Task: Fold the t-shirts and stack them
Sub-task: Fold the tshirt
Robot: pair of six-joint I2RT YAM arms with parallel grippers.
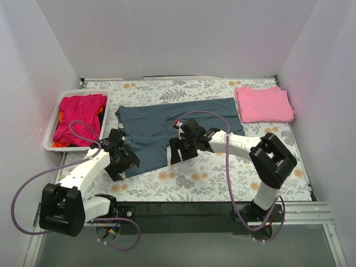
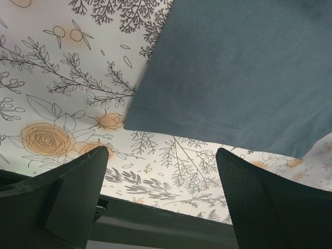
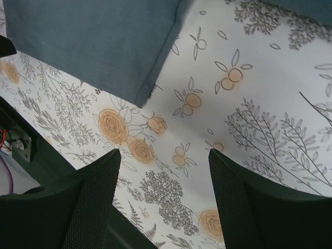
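- From above: slate t-shirt [image 1: 178, 119] spread on the bench [image 1: 222, 178], pink t-shirt [image 1: 263, 104] folded far right, magenta t-shirt [image 1: 78, 117] heaped in the basket [image 1: 51, 146] at left.
- My wrist views alone show the slate hem corners; left pincer [image 2: 161, 155] and right pincer [image 3: 163, 155] both released, empty.

The slate t-shirt [image 1: 150, 119] is matt stitched cloth, table cover [image 1: 222, 178] smooth and printed, basket [image 1: 55, 146] white plastic.

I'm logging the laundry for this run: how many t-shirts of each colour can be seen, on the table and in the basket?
Slate blue-grey t-shirt, spread on the table: 1
Light pink t-shirt, folded: 1
Magenta t-shirt, in the white basket: 1
Orange-red cloth, only edges showing under the magenta: 1
Total: 4
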